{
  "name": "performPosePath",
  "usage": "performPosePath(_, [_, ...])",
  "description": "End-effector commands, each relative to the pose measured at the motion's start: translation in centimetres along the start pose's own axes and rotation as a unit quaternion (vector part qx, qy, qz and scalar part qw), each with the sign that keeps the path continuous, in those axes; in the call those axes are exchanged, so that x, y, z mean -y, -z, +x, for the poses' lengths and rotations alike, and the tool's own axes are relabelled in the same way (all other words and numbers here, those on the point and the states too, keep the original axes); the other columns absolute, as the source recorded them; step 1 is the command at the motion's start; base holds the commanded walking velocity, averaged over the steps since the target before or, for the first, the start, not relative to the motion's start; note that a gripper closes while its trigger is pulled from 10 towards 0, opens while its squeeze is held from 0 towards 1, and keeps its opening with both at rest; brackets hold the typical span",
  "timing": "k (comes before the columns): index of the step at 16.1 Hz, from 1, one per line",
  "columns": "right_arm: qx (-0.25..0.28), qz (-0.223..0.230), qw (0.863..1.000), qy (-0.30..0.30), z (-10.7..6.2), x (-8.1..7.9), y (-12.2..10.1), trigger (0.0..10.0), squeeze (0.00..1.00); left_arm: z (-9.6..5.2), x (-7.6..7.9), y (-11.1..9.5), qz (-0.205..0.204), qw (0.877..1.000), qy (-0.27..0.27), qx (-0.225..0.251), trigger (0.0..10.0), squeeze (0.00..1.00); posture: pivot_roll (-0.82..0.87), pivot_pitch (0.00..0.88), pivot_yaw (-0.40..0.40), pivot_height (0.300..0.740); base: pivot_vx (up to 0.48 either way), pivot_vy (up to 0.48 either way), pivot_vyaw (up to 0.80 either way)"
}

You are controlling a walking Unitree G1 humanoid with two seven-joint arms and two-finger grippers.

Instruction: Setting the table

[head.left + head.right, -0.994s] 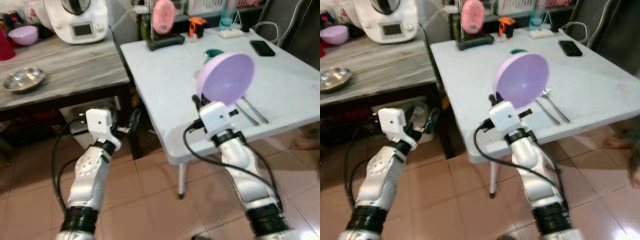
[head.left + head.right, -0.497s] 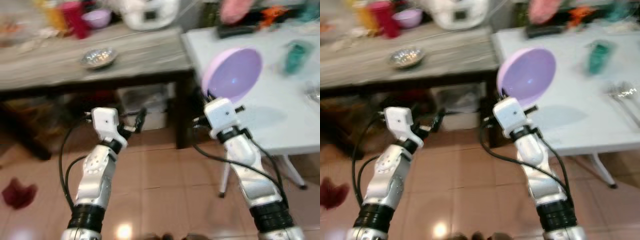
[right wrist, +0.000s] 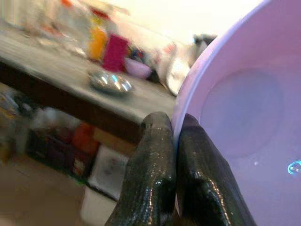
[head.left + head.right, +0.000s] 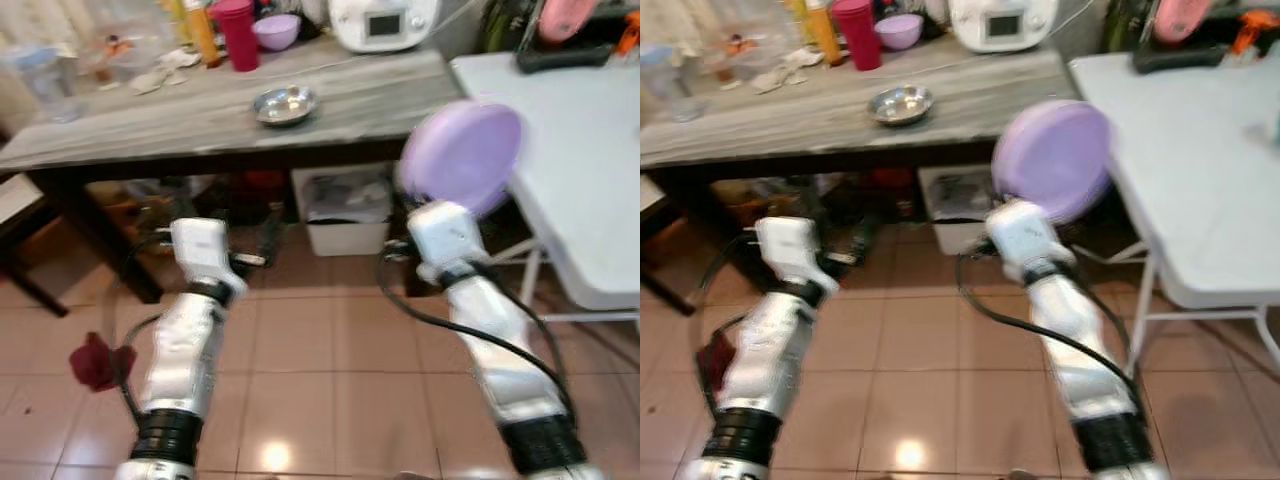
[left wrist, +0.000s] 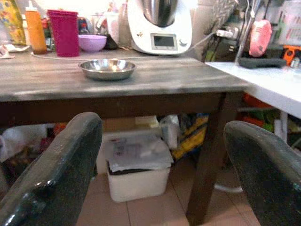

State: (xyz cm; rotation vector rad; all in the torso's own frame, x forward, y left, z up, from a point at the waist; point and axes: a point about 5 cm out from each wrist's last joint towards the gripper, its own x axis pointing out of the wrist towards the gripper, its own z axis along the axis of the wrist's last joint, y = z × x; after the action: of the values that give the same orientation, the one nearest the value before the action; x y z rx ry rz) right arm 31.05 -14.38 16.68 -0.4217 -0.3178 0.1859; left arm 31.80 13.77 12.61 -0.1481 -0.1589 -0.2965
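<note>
The lilac bowl (image 4: 462, 158) is held up on edge in the air, its hollow face turned toward the robot, in front of the gap where the wooden table (image 4: 130, 130) meets the white table (image 4: 590, 140); it rests on neither. The right gripper (image 3: 173, 136) has it by the lower rim, the two black fingers (image 3: 153, 188) pressed together with the bowl's edge pinched between them. The left gripper (image 5: 162, 165) hangs lower, out over the tiled floor (image 4: 300, 390) short of the wooden table's front edge, its fingers (image 5: 56, 169) spread wide apart with nothing between them. On the wooden table a small steel bowl (image 4: 284, 104) sits toward the right end, near the front edge. Along the back edge stand a red cup (image 4: 238, 34), an orange bottle (image 4: 202, 30) just beside it, a small purple bowl (image 4: 277, 30) and a white kitchen appliance (image 4: 385, 22) at the back right corner. Crumpled wrappers (image 4: 165, 70) lie further left, near a clear jar (image 4: 40, 80) at the left end. A white bin (image 4: 345, 205) sits under the table. At the far edge of the white table lies a dark stand (image 4: 565, 52) with a pink thing on it. A red object (image 4: 95, 362) lies on the floor beside the left arm.
</note>
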Motion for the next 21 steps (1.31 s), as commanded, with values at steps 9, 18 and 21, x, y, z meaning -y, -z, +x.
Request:
performPosePath(9, [-0.044, 0.069, 0.995, 0.054, -4.5, 0.8, 1.2, 10.0, 0.00, -7.5, -4.1, 2.0, 0.082, 0.992, -0.076, -0.064, 10.0, 0.00, -0.17, 0.096, 0.100, 0.740, 0.000, 0.089, 0.00])
performPosePath(18, [-0.036, 0.063, 0.996, 0.054, -4.8, 0.7, -0.2, 10.0, 0.00, -7.6, -2.6, 2.4, 0.064, 0.995, -0.029, -0.071, 10.0, 0.00, -0.25, 0.137, 0.084, 0.740, 0.071, 0.000, 0.13])
performPosePath(21, [-0.032, 0.069, 0.996, 0.048, -4.3, 0.2, -0.5, 10.0, 0.00, -7.0, -2.4, 2.9, 0.047, 0.996, -0.038, -0.067, 10.0, 0.00, -0.26, 0.095, 0.063, 0.740, 0.419, 0.000, 0.53])
